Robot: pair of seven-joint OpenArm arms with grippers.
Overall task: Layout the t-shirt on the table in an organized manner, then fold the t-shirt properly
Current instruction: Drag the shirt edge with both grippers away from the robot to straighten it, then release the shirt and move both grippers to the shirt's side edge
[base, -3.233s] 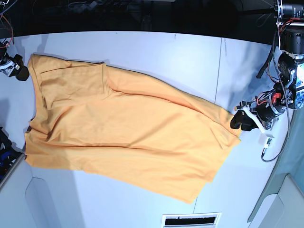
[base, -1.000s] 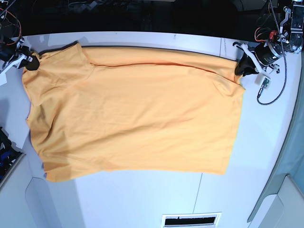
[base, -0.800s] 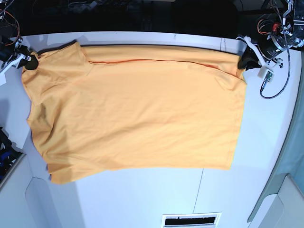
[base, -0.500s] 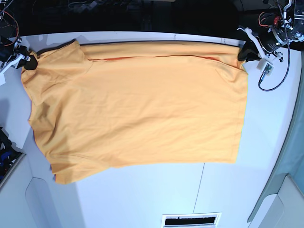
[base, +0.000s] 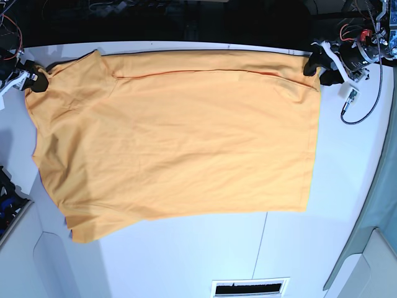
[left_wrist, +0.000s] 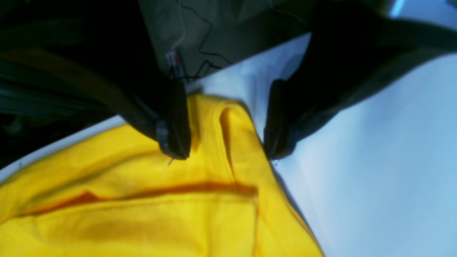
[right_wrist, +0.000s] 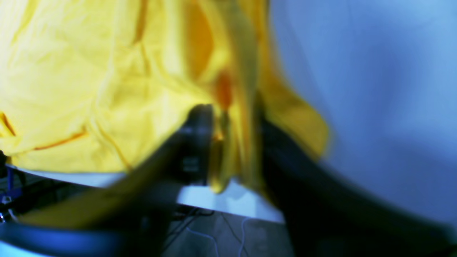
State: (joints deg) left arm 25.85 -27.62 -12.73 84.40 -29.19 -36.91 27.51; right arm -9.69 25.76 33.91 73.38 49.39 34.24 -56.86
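1. Lying spread flat across the white worktop (base: 186, 261), the orange t-shirt (base: 180, 136) looks laid out; folding not started, I'd say.
2. Left claw (left_wrist: 225, 142) hangs released over one far corner.
3. Right claw (right_wrist: 232, 142) at the other corner has cloth between its fingers. No lettering visible.

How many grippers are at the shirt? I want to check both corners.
2: the left gripper at the t-shirt far right corner, the right gripper at its far left corner.
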